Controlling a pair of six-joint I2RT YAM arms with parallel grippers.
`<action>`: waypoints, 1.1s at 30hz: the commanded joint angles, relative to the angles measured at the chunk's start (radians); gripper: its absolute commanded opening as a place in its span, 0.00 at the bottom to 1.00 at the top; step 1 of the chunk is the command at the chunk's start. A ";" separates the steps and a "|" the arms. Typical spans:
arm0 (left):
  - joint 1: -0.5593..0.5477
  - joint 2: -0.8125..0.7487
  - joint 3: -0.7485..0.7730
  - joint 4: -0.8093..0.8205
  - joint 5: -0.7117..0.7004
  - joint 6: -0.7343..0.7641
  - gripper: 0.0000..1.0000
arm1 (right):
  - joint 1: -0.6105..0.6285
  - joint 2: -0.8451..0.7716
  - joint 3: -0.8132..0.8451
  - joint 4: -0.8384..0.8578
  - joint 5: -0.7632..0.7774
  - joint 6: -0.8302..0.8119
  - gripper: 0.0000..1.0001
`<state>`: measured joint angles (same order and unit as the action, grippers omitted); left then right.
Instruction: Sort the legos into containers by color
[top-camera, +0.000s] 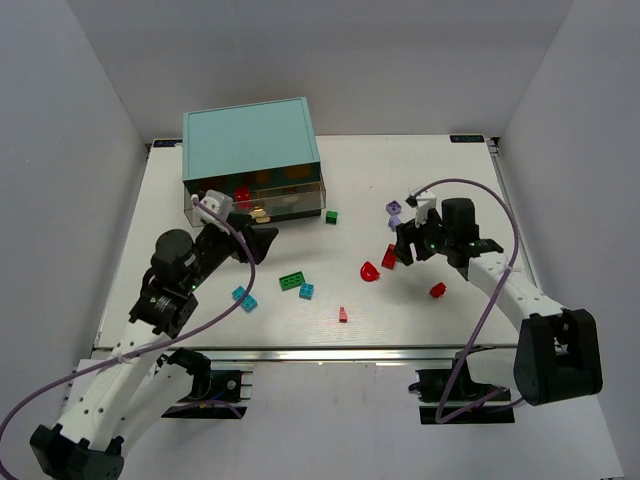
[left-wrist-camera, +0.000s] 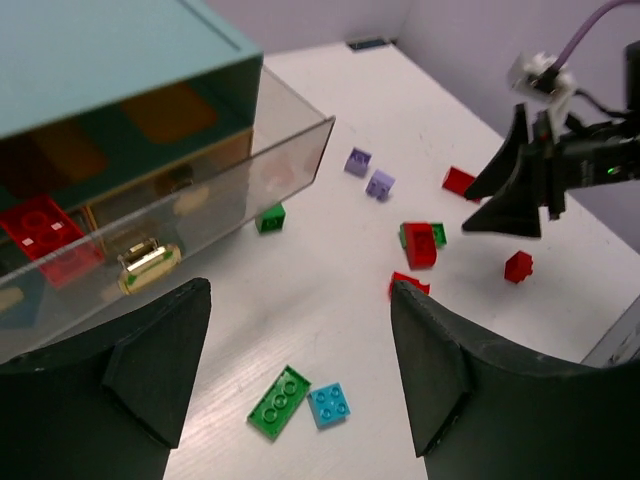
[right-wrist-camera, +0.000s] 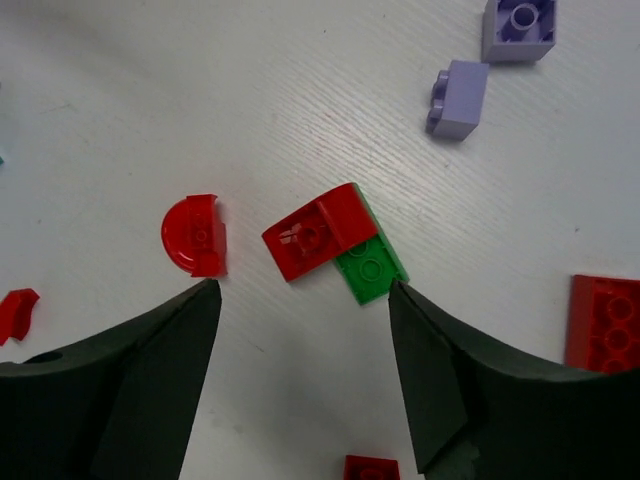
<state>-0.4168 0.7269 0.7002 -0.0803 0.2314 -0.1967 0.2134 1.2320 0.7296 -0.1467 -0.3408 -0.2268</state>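
The teal cabinet (top-camera: 250, 140) has one translucent drawer (top-camera: 300, 203) pulled open, with a red brick (left-wrist-camera: 45, 235) inside. My left gripper (top-camera: 250, 242) is open and empty just in front of that drawer (left-wrist-camera: 290, 150). Between its fingers in the left wrist view (left-wrist-camera: 300, 300), a green plate (left-wrist-camera: 279, 401) and a cyan brick (left-wrist-camera: 329, 404) lie on the table. My right gripper (top-camera: 402, 248) is open and empty above a red piece (right-wrist-camera: 320, 230) that overlaps a green brick (right-wrist-camera: 372, 268). A red half-round piece (right-wrist-camera: 195, 235) lies left of them.
Two lavender bricks (right-wrist-camera: 460, 98) (right-wrist-camera: 520, 25) lie beyond the right gripper. Red bricks lie at the right (right-wrist-camera: 605, 320) and near side (right-wrist-camera: 372, 467). A small green brick (top-camera: 331, 216) sits by the drawer corner. Another cyan brick (top-camera: 243, 298) and a small red piece (top-camera: 343, 314) lie near the front edge.
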 joint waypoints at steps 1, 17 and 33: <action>-0.004 -0.064 0.012 0.011 -0.013 0.040 0.82 | 0.030 0.044 0.036 0.024 0.031 0.090 0.76; 0.006 -0.126 -0.007 0.011 -0.018 0.077 0.86 | 0.165 0.201 0.063 0.122 0.302 0.389 0.89; 0.006 -0.138 -0.010 0.016 -0.009 0.082 0.89 | 0.224 0.313 0.131 0.090 0.488 0.425 0.78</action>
<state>-0.4145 0.6003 0.6945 -0.0742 0.2043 -0.1268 0.4290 1.5471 0.8249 -0.0780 0.1005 0.1917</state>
